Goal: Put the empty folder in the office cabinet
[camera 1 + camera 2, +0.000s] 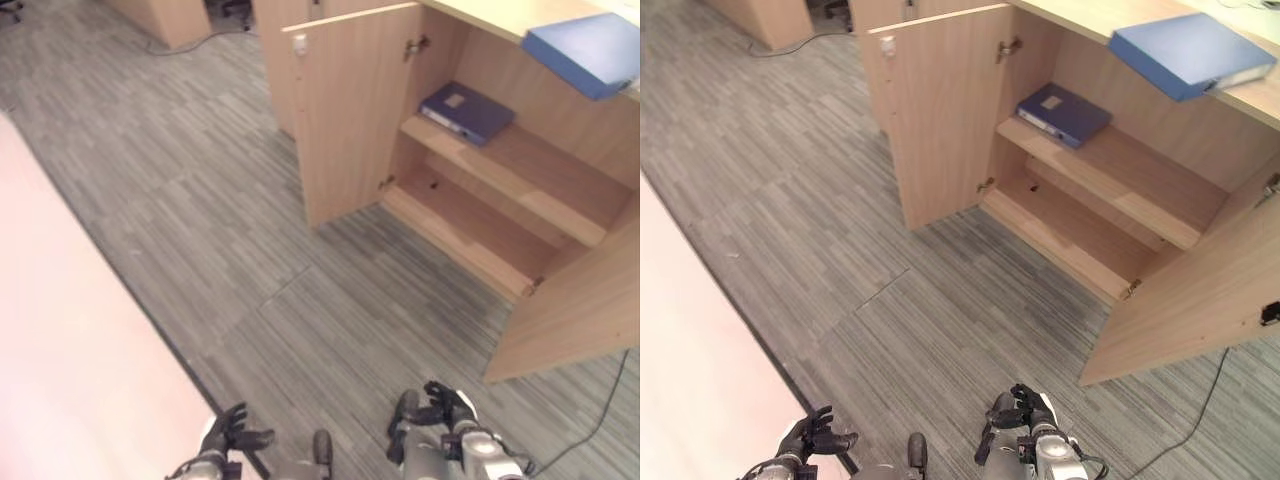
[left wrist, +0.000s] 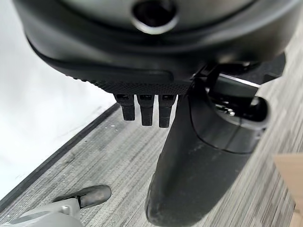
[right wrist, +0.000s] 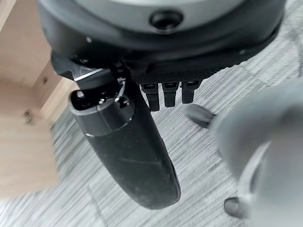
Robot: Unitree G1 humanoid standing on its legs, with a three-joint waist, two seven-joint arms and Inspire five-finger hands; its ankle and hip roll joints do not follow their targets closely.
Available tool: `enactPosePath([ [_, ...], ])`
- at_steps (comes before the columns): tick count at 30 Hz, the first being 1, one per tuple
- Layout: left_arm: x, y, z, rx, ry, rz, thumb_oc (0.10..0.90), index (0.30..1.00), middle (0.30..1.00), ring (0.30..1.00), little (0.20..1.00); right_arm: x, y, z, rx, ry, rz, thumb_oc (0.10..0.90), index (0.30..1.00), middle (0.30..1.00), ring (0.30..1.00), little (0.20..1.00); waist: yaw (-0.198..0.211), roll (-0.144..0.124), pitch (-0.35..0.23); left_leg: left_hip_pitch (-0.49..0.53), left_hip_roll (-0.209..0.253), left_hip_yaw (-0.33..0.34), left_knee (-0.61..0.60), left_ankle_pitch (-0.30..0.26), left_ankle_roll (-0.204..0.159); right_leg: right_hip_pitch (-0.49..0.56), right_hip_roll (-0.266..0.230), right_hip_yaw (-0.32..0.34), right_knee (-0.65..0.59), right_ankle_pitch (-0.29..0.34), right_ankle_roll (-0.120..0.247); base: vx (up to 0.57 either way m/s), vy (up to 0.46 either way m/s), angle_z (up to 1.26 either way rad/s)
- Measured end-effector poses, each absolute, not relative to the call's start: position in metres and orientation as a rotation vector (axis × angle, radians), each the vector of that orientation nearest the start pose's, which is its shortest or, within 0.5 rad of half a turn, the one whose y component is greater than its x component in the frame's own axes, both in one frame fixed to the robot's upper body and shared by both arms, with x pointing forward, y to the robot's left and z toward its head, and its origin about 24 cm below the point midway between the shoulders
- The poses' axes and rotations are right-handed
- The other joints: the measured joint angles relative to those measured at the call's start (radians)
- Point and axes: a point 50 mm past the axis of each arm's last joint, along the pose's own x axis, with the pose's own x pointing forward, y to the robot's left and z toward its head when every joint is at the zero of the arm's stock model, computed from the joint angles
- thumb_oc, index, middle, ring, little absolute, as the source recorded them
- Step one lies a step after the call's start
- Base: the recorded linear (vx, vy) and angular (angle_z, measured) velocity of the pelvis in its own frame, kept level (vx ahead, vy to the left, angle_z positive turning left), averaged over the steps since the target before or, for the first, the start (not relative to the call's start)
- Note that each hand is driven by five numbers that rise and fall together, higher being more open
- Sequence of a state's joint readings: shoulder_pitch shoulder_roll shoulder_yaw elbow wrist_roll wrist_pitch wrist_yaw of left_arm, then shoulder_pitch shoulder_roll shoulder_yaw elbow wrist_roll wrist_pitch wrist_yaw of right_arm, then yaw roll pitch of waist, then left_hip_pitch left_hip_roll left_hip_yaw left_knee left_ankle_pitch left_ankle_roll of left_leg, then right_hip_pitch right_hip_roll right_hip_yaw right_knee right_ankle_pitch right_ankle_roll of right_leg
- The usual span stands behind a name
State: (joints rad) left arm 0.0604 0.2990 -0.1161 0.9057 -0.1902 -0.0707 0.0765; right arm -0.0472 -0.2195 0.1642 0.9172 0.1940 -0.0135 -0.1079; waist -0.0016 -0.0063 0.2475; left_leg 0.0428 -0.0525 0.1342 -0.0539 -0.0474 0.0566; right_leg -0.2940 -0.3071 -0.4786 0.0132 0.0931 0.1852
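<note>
1. Progress looks early, as a judgement: the light blue folder (image 1: 1192, 52) lies flat on the worktop (image 1: 1080, 20) above the cabinet (image 1: 940, 120), its corner reaching a little past the worktop's edge, and neither hand touches it. Whether this is the empty folder cannot be read from the pictures.

2. Already in place: both cabinet doors stand open, so the upper shelf (image 1: 1140, 175) and the lower shelf (image 1: 1070, 235) are reachable.

3. Also on the upper shelf, toward its inner end, a dark blue folder (image 1: 1063, 113) lies flat. The rest of that shelf and the lower shelf are bare wood.

4. Left hand (image 1: 808, 438) hangs low over the carpet floor (image 1: 840, 220), well apart from the cabinet; its fingers (image 2: 144, 109) are relaxed, slightly bent, and hold nothing.

5. Right hand (image 1: 1025, 412) hangs low too, nearer the open right door; its fingers (image 3: 170, 93) are likewise loose and empty.

6. Left to do, by judgement: approach the worktop, take up the light blue folder, carry it down and set it on a shelf.

7. Count: two folders, one light blue and one dark blue; one cabinet with two open doors and two shelves; two hands, both empty.
</note>
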Motion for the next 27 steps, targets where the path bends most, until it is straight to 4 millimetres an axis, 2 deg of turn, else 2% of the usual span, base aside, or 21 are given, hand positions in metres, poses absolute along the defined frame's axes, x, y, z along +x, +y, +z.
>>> enactPosePath([
  [2,0.137,0.245,-0.130,0.194,0.893,0.182,0.800,0.900,0.900,0.900,0.900,0.166,-0.215,-0.128,-0.157,0.881,-0.147,0.800,0.900,0.900,0.900,0.900,-0.013,0.001,-0.001,0.030,0.004,0.000,-0.006,-0.011,-0.012,0.003,-0.011,0.006,-0.045,0.045,0.002,0.34,-0.121,-0.03],
  [3,0.133,0.246,-0.131,0.206,0.909,0.175,0.800,0.900,0.900,0.900,0.900,0.157,-0.219,-0.132,-0.154,0.911,-0.167,0.800,0.900,0.900,0.900,0.900,-0.039,0.008,-0.001,0.066,0.013,-0.004,-0.009,-0.031,-0.039,0.021,-0.010,0.036,-0.059,0.062,-0.005,0.21,-0.063,-0.01],
  [4,0.130,0.246,-0.132,0.213,0.918,0.172,0.800,0.900,0.900,0.900,0.900,0.151,-0.221,-0.135,-0.143,0.929,-0.184,0.800,0.900,0.900,0.900,0.900,-0.048,0.010,-0.004,0.096,0.019,-0.004,-0.015,-0.040,-0.054,0.052,-0.006,0.031,-0.063,0.065,-0.009,0.39,-0.181,0.06],
  [5,0.125,0.246,-0.134,0.232,0.930,0.158,0.800,0.900,0.900,0.900,0.900,0.146,-0.225,-0.136,-0.139,0.940,-0.204,0.800,0.900,0.900,0.900,0.900,-0.050,0.009,-0.009,0.136,0.023,-0.010,-0.019,-0.060,-0.082,0.092,-0.002,0.034,-0.076,0.132,-0.039,0.29,-0.154,0.03],
  [6,0.127,0.238,-0.135,0.217,0.926,0.144,0.800,0.900,0.900,0.900,0.900,0.142,-0.235,-0.136,-0.155,0.950,-0.222,0.800,0.900,0.900,0.900,0.900,-0.066,0.049,-0.014,0.158,0.060,-0.014,-0.026,-0.081,-0.100,0.099,0.021,0.024,-0.056,0.161,-0.058,0.44,-0.291,0.15],
  [7,0.126,0.227,-0.138,0.205,0.931,0.112,0.800,0.900,0.900,0.900,0.900,0.142,-0.247,-0.134,-0.149,0.950,-0.271,0.800,0.900,0.900,0.900,0.900,-0.081,0.106,-0.030,0.161,0.111,-0.025,-0.006,-0.079,-0.122,0.115,0.063,0.001,-0.037,0.130,-0.098,0.15,-0.145,0.08],
  [8,0.128,0.220,-0.139,0.193,0.925,0.093,0.800,0.900,0.900,0.900,0.900,0.141,-0.255,-0.132,-0.170,0.959,-0.283,0.800,0.900,0.900,0.900,0.900,-0.079,0.127,-0.041,0.167,0.135,-0.031,0.017,-0.063,-0.146,0.134,0.093,-0.001,-0.035,0.117,-0.127,0.21,-0.214,-0.07],
  [9,0.129,0.217,-0.139,0.182,0.920,0.087,0.800,0.900,0.900,0.900,0.900,0.142,-0.261,-0.130,-0.183,0.956,-0.294,0.800,0.900,0.900,0.900,0.900,-0.077,0.134,-0.046,0.163,0.157,-0.035,0.064,-0.053,-0.166,0.152,0.113,0.000,-0.036,0.118,-0.159,0.15,-0.149,-0.29],
  [10,0.132,0.216,-0.138,0.177,0.911,0.082,0.800,0.900,0.900,0.900,0.900,0.146,-0.265,-0.127,-0.197,0.939,-0.299,0.800,0.900,0.900,0.900,0.900,-0.078,0.122,-0.042,0.144,0.164,-0.039,0.130,-0.048,-0.177,0.164,0.115,0.003,-0.035,0.104,-0.181,0.27,-0.242,-0.33],
  [11,0.137,0.211,-0.137,0.163,0.896,0.073,0.800,0.900,0.900,0.900,0.900,0.148,-0.275,-0.122,-0.224,0.918,-0.307,0.800,0.900,0.900,0.900,0.900,-0.086,0.135,-0.050,0.135,0.175,-0.040,0.178,-0.006,-0.229,0.181,0.141,0.006,-0.033,0.070,-0.177,0.20,-0.170,-0.25],
  [12,0.138,0.211,-0.137,0.156,0.891,0.076,0.800,0.900,0.900,0.900,0.900,0.149,-0.277,-0.120,-0.231,0.912,-0.311,0.800,0.900,0.900,0.900,0.900,-0.084,0.136,-0.051,0.131,0.182,-0.044,0.211,-0.004,-0.240,0.190,0.150,0.009,-0.032,0.056,-0.174,0.27,-0.244,-0.48],
  [13,0.141,0.211,-0.135,0.149,0.879,0.083,0.800,0.900,0.900,0.900,0.900,0.153,-0.281,-0.118,-0.241,0.906,-0.318,0.800,0.900,0.900,0.900,0.900,-0.083,0.126,-0.049,0.087,0.196,-0.054,0.359,0.019,-0.270,0.209,0.171,0.030,-0.028,0.032,-0.197,0.14,-0.144,-0.55],
  [14,0.141,0.212,-0.135,0.147,0.878,0.086,0.800,0.900,0.900,0.900,0.900,0.155,-0.280,-0.117,-0.243,0.904,-0.314,0.800,0.900,0.900,0.900,0.900,-0.082,0.126,-0.050,0.068,0.204,-0.077,0.409,0.045,-0.306,0.216,0.178,0.033,-0.019,0.018,-0.201,0.21,-0.195,-0.71],
  [15,0.140,0.212,-0.136,0.150,0.887,0.086,0.800,0.900,0.900,0.900,0.900,0.154,-0.280,-0.117,-0.246,0.901,-0.316,0.800,0.900,0.900,0.900,0.900,-0.078,0.103,-0.044,0.024,0.193,-0.134,0.537,0.100,-0.322,0.239,0.176,0.054,-0.016,-0.006,-0.211,0.13,-0.097,-0.57],
  [17,0.142,0.210,-0.136,0.146,0.885,0.080,0.800,0.900,0.900,0.900,0.900,0.158,-0.278,-0.116,-0.252,0.893,-0.306,0.800,0.900,0.900,0.900,0.900,-0.085,0.095,-0.046,-0.011,0.181,-0.162,0.598,0.104,-0.324,0.259,0.172,0.065,-0.012,-0.026,-0.238,0.20,-0.118,-0.31],
  [19,0.154,0.207,-0.133,0.148,0.855,0.066,0.800,0.900,0.900,0.900,0.900,0.156,-0.280,-0.117,-0.251,0.903,-0.318,0.800,0.900,0.900,0.900,0.900,-0.078,0.065,-0.027,-0.065,0.146,-0.180,0.678,0.283,-0.325,0.292,0.148,0.089,-0.007,-0.044,-0.248,0.19,-0.063,-0.16],
  [21,0.159,0.205,-0.131,0.153,0.843,0.057,0.800,0.900,0.900,0.900,0.900,0.156,-0.279,-0.117,-0.244,0.900,-0.320,0.800,0.900,0.900,0.900,0.900,-0.082,0.045,-0.017,-0.088,0.130,-0.160,0.679,0.247,-0.292,0.318,0.127,0.109,-0.009,-0.071,-0.258,0.23,0.020,-0.02],
  [22,0.164,0.205,-0.129,0.159,0.829,0.054,0.800,0.900,0.900,0.900,0.900,0.156,-0.280,-0.117,-0.237,0.904,-0.327,0.800,0.900,0.900,0.900,0.900,-0.072,0.039,-0.010,-0.111,0.130,-0.136,0.674,0.198,-0.269,0.328,0.119,0.137,-0.017,-0.087,-0.233,0.27,0.068,-0.11],
  [23,0.163,0.205,-0.129,0.161,0.831,0.051,0.800,0.900,0.900,0.900,0.900,0.155,-0.280,-0.117,-0.238,0.909,-0.330,0.800,0.900,0.900,0.900,0.900,-0.058,0.050,0.001,-0.119,0.137,-0.124,0.643,0.164,-0.240,0.332,0.122,0.149,-0.015,-0.076,-0.228,0.29,0.082,-0.30],
  [26,0.154,0.208,-0.133,0.165,0.865,0.057,0.800,0.900,0.900,0.900,0.900,0.158,-0.273,-0.119,-0.217,0.902,-0.319,0.800,0.900,0.900,0.900,0.900,-0.045,0.048,0.004,-0.131,0.150,-0.106,0.603,0.124,-0.231,0.351,0.119,0.205,-0.048,-0.092,-0.224,0.25,0.100,-0.34],
  [27,0.151,0.208,-0.135,0.168,0.877,0.056,0.800,0.900,0.900,0.900,0.900,0.153,-0.270,-0.122,-0.201,0.915,-0.318,0.800,0.900,0.900,0.900,0.900,-0.049,0.046,0.006,-0.124,0.170,-0.106,0.509,0.092,-0.228,0.370,0.123,0.212,-0.065,-0.087,-0.223,0.22,0.120,-0.01],
])
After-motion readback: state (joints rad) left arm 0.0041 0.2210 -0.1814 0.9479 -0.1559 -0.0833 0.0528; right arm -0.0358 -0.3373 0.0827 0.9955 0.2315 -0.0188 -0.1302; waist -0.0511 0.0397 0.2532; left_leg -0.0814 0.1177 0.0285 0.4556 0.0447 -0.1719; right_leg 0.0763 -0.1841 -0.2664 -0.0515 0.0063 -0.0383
